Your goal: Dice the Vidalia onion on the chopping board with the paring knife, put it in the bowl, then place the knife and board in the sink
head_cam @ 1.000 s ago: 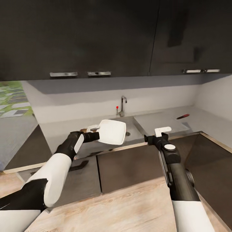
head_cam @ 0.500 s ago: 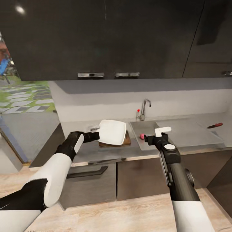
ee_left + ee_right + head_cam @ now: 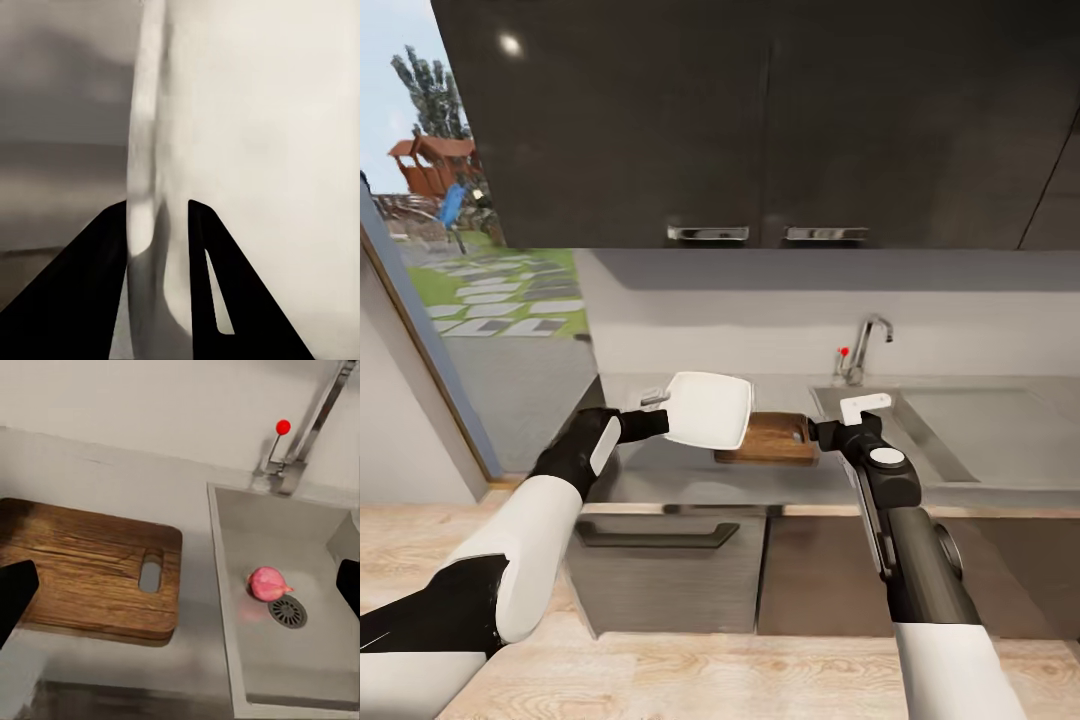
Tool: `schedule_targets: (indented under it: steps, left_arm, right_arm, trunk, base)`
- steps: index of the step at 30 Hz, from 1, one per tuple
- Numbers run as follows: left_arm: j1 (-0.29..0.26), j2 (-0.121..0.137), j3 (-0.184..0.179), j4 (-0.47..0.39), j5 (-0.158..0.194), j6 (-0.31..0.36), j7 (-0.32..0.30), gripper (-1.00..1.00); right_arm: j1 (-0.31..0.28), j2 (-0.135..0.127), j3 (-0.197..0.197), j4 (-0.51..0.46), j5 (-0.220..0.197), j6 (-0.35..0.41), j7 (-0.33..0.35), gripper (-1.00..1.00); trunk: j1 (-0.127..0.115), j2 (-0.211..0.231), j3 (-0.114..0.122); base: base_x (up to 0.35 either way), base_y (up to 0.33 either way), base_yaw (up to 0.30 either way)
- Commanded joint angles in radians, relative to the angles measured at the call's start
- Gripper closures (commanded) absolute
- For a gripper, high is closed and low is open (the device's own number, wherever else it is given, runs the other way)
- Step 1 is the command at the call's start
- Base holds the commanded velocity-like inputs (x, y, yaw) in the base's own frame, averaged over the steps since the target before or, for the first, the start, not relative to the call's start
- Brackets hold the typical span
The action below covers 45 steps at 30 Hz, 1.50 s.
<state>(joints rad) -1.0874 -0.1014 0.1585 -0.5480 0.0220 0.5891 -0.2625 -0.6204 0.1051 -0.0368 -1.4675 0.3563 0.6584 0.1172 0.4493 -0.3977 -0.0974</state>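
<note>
Above the desk (image 3: 660, 470), the bowl (image 3: 706, 409) is held clamped in the left jaws (image 3: 658, 412), awaiting set-down. The right jaws (image 3: 855, 412) are spread empty; the onion (image 3: 268, 583) in the sink (image 3: 229, 607) must be fetched next.

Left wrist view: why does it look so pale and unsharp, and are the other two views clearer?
Left wrist view: the white bowl sits very near the lens, held edge-on between the dark fingers of the left gripper, so it looks washed out. Right wrist view: sharp; chopping board grain and the onion in the sink read clearly. Head view: clear, with a small glare spot on the upper cabinets.
</note>
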Motion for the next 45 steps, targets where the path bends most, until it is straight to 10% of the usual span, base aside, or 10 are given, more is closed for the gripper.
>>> schedule_targets:
  steps: [1, 45]
  left_arm:
    - [-0.001, -0.001, 0.008, -0.001, 0.004, 0.008, -0.003, 1.0]
    - [-0.002, -0.001, 0.009, -0.001, 0.004, 0.007, 0.001, 1.0]
  right_arm:
    - [-0.001, 0.001, -0.002, -0.002, 0.01, 0.004, 0.01, -1.0]
    - [-0.001, 0.001, -0.003, -0.002, 0.01, 0.004, 0.01, -1.0]
  trunk:
    - [0.001, -0.002, -0.002]
    - [0.001, -0.002, -0.002]
  base:
    - [0.002, 0.0, 0.286]
    - [0.108, 0.085, 0.102]
